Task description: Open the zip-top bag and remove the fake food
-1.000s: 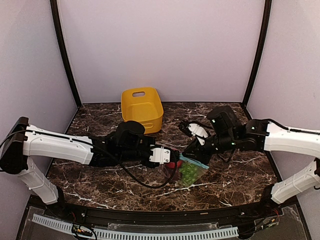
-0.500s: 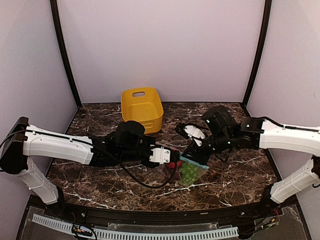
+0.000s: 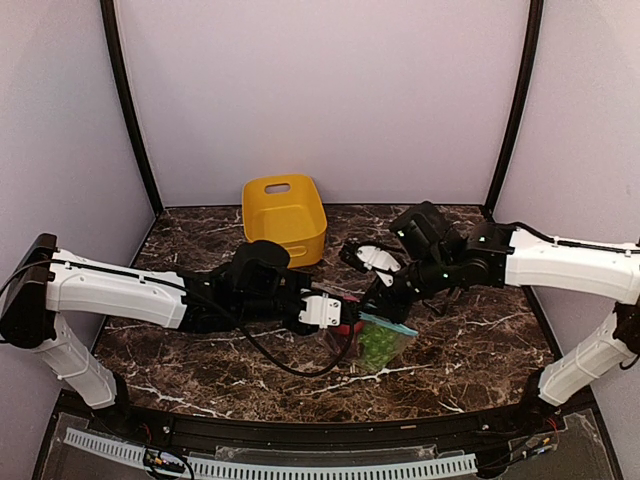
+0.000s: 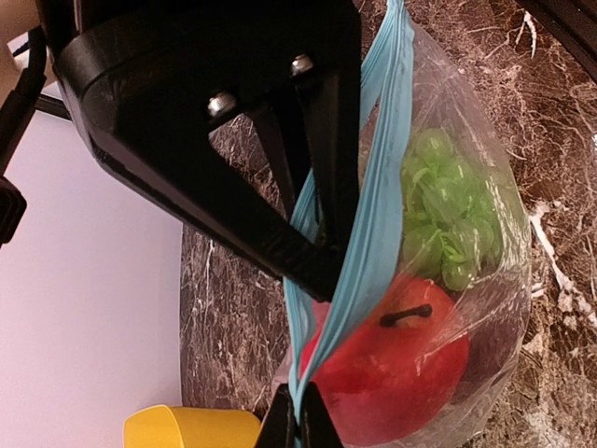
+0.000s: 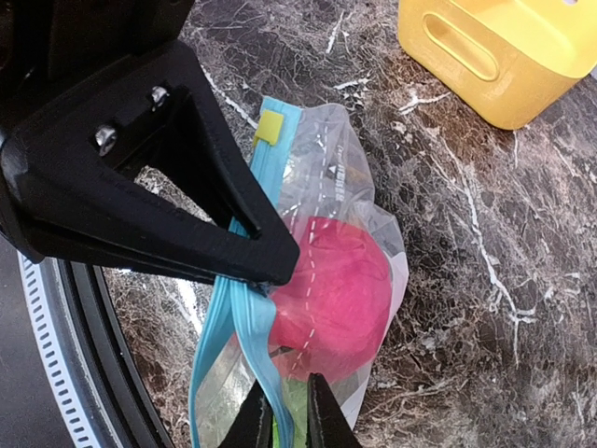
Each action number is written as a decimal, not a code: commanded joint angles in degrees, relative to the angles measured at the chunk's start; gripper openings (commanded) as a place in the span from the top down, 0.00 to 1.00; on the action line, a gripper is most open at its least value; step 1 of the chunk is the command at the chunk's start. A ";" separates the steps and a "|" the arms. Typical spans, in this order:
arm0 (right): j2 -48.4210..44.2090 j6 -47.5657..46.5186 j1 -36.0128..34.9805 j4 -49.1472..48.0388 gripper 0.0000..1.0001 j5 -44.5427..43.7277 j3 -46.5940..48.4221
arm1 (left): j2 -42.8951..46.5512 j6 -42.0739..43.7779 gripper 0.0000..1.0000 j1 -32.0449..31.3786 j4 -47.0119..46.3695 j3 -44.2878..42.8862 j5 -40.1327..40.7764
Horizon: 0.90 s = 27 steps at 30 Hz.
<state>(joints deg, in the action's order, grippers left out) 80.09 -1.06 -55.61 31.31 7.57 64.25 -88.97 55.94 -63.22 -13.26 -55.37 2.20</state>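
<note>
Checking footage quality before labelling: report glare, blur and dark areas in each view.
Top external: even, soft light, sharp, but the zip-top bag is small in frame. Left wrist: the left pincer is a dark silhouette cropped at the bottom edge; the red fruit shows clearly through the plastic. Right wrist: white glints streak the plastic over the red fruit; the right pincer is equally dark and cropped.
</note>
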 commanded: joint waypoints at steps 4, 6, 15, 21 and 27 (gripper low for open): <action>-0.03 -0.48 0.18 2.48 0.98 -2.36 2.07 | 0.18 0.98 0.99 -0.11 -0.72 -1.60 -0.66; -0.59 -0.32 0.27 2.27 1.00 -3.79 2.20 | -0.07 1.06 0.99 -0.08 -1.27 -1.52 -0.10; -4.58 3.13 3.88 3.27 1.00 -12.43 3.78 | 1.74 -4.01 0.65 1.32 -8.15 0.08 1.25; -4.80 6.43 3.94 1.67 1.00 -11.19 3.26 | 4.80 -11.23 0.53 3.56 -11.46 2.34 1.79; 0.29 11.94 3.86 -6.92 1.00 -4.65 -1.39 | 8.63 -20.02 0.51 4.24 -11.63 7.92 2.25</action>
<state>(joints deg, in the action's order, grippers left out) 76.69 5.89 -51.72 31.81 -1.39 65.47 -83.72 43.97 -59.02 -23.68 -51.48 4.12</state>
